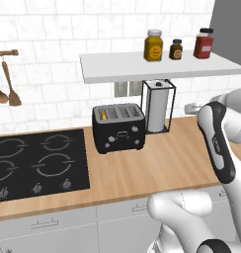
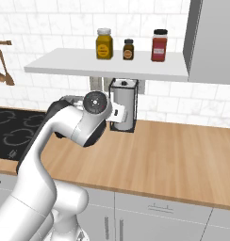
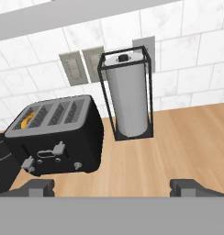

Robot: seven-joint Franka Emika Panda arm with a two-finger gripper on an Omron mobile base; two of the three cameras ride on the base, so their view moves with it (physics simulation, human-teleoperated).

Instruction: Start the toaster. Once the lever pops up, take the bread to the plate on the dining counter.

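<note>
Hand view: bread is sitting in the toaster's leftmost slot, slots running front-to-back; gripper is hanging released.

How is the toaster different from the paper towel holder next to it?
The toaster is a low, solid black box; the paper towel holder is a tall, thin black wire frame. The toaster holds bread in one slot; the holder holds a white roll. Both stand on the wooden counter.

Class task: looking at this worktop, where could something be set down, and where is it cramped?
Free: the bare wood worktop in front of the toaster and right of the paper towel holder. Cramped: the narrow gap between toaster and holder, and between toaster and cooktop.
</note>
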